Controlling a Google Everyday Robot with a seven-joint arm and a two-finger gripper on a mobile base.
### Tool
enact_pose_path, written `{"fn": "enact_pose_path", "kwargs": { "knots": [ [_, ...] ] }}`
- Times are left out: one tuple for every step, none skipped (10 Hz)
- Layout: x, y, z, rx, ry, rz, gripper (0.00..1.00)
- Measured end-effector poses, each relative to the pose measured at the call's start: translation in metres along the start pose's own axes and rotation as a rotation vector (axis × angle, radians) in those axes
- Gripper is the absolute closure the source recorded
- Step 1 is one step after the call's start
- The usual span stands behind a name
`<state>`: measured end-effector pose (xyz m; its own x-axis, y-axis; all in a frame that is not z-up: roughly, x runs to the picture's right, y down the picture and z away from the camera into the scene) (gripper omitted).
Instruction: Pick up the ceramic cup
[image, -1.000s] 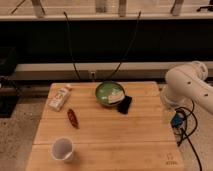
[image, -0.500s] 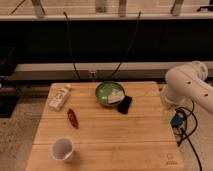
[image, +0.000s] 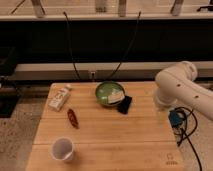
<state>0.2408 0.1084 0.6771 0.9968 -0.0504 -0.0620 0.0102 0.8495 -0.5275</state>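
The cup (image: 63, 149), plain white, round-rimmed and slightly tapered, stands upright near the bench's (image: 125, 135) front left corner, well apart from the bowl (image: 107, 93). The arm (image: 177, 87) hangs at the right edge; its hand is out of view, so I cannot tell its state.

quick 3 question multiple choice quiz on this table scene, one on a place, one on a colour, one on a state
1. Where is the ceramic cup?
A) the near left corner of the table
B) the table's far right corner
C) on the floor

2. What colour is the bowl?
A) red
B) green
C) blue

3. What state is the cup in?
A) lifted off the table
B) stacked in the bowl
C) standing free on the table

Answers:
1 A: the cup sits at the near left corner.
2 B: the bowl's inside shows green.
3 C: nothing touches the cup. The arm is at the table's right edge, and I cannot tell the gripper's state.
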Motion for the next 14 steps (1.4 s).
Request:
{"fn": "enact_pose_path", "kwargs": {
  "knots": [
    [-0.008,0.001,-0.002,0.004,0.014,-0.016,0.20],
    [-0.010,0.002,-0.003,0.006,0.021,-0.027,0.20],
    [-0.012,0.003,-0.003,0.007,0.028,-0.037,0.20],
    [-0.019,0.005,-0.003,0.011,0.037,-0.053,0.20],
    [-0.029,0.005,-0.004,0.015,0.043,-0.065,0.20],
    [-0.044,0.006,-0.006,0.021,0.052,-0.087,0.20],
    [-0.061,0.006,-0.008,0.031,0.062,-0.113,0.20],
    [-0.067,0.008,-0.008,0.034,0.071,-0.130,0.20],
    [-0.074,0.009,-0.009,0.039,0.080,-0.151,0.20],
    [-0.080,0.010,-0.010,0.044,0.089,-0.167,0.20],
    [-0.098,0.011,-0.013,0.054,0.106,-0.212,0.20],
    [-0.115,0.011,-0.016,0.063,0.117,-0.253,0.20],
    [-0.124,0.011,-0.017,0.070,0.123,-0.278,0.20],
    [-0.130,0.012,-0.017,0.076,0.132,-0.303,0.20]
  ]
}}
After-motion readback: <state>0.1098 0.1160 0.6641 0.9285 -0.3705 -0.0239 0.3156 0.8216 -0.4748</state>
